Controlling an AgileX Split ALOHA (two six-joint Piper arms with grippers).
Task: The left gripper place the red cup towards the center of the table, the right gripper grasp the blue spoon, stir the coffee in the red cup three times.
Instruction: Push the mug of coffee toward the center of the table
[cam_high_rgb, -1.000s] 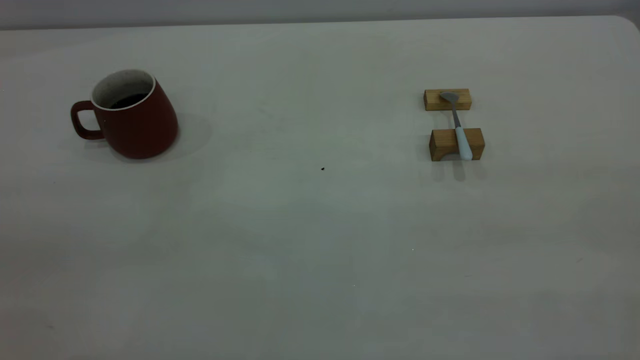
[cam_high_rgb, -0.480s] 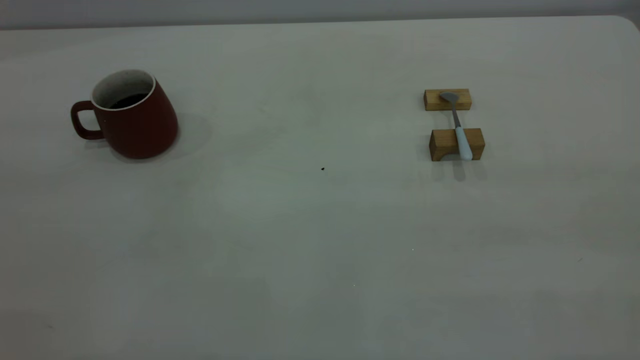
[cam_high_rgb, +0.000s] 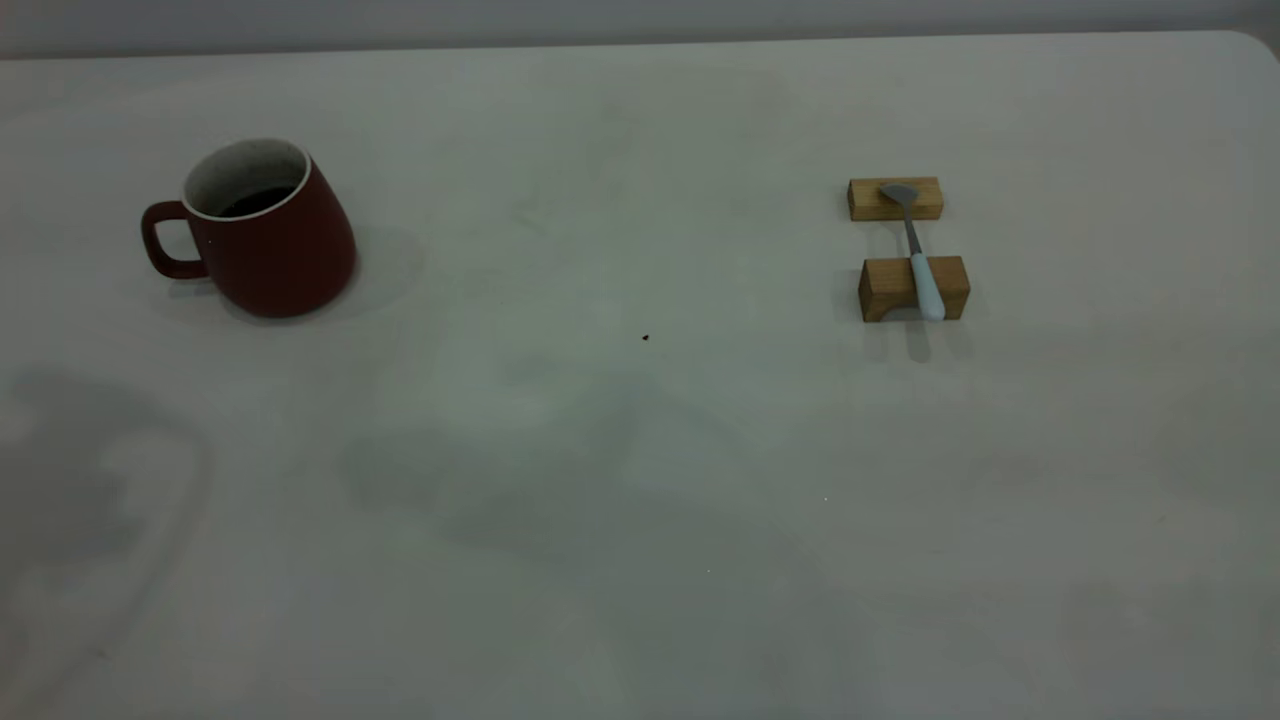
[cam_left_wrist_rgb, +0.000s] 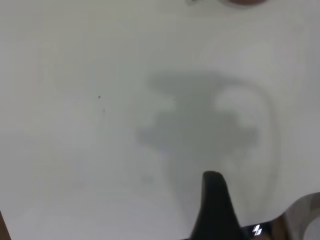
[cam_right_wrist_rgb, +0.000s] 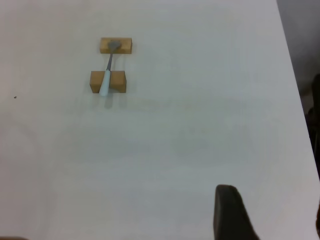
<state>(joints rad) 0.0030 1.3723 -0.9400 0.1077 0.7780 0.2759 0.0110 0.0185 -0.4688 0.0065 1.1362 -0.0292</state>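
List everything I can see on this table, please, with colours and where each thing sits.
red cup: one, dark red with a white rim, upright at the left of the table, handle pointing away from the centre.
coffee: dark liquid low inside the cup.
blue spoon: one, pale blue handle with a grey metal bowl, lying across the two blocks at the right.
wooden blocks: two, light brown, one behind the other, the near one with an arched underside.
dark speck: one, near the middle of the tabletop.
table: one, off-white, with a rounded far right corner.
left gripper: one black finger shows, above bare tabletop.
right gripper: one black finger shows, well short of the spoon.
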